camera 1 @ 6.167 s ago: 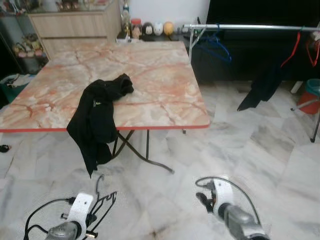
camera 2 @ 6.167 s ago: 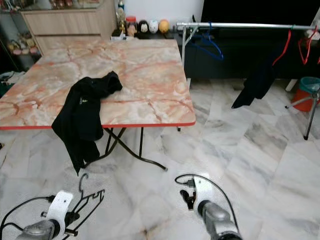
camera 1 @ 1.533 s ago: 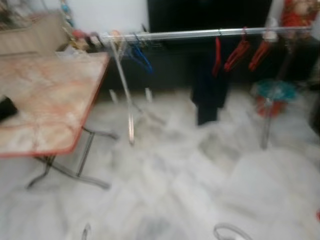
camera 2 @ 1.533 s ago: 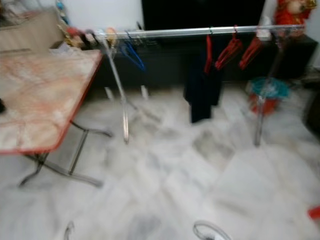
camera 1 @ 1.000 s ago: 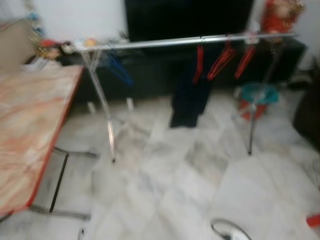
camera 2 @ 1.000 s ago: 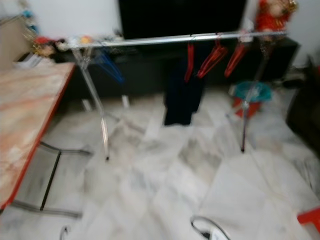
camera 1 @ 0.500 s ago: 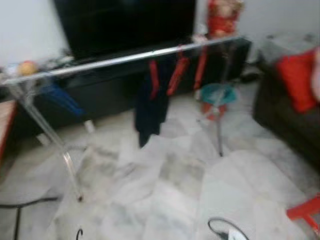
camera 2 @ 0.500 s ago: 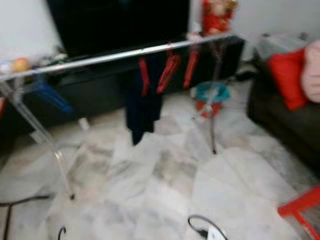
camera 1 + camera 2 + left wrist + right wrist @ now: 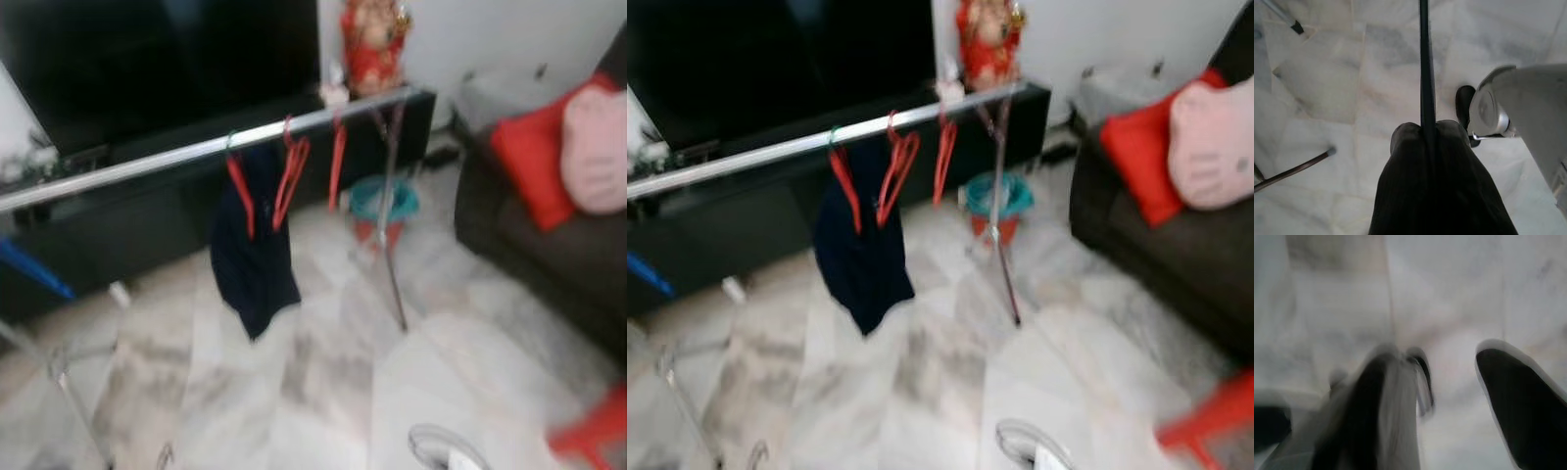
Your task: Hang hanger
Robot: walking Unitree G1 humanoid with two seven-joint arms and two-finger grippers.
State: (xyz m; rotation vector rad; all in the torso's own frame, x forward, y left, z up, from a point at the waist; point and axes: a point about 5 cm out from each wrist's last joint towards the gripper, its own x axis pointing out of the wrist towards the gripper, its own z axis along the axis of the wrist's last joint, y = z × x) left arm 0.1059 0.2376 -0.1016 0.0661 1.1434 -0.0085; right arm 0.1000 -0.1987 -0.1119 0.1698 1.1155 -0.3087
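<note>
The black hanger [image 9: 1423, 58] is pinched between the pressed-together fingers [image 9: 1405, 147] of the left pincer [image 9: 1425, 129], low above the white marble floor [image 9: 294, 392]; its thin bar runs straight out from the fingertips. In the blurred head views, what appears to be its hook [image 9: 165, 454] shows at the bottom edge.

The right pincer [image 9: 1449, 377] hangs over the floor with its fingers spread, holding nothing; that view is heavily blurred.

Ahead stands a silver clothes rail [image 9: 196, 152]. Three red hangers [image 9: 289, 176] hang on it close together, and a dark garment [image 9: 250, 259] hangs from the leftmost. A blue hanger [image 9: 29, 269] shows at the rail's left end. Behind the rail's right leg sits a teal and red bucket [image 9: 384, 204]. A dark sofa [image 9: 549, 245] with a red cushion [image 9: 534, 157] and a pink cushion [image 9: 596, 147] stands at the right.
</note>
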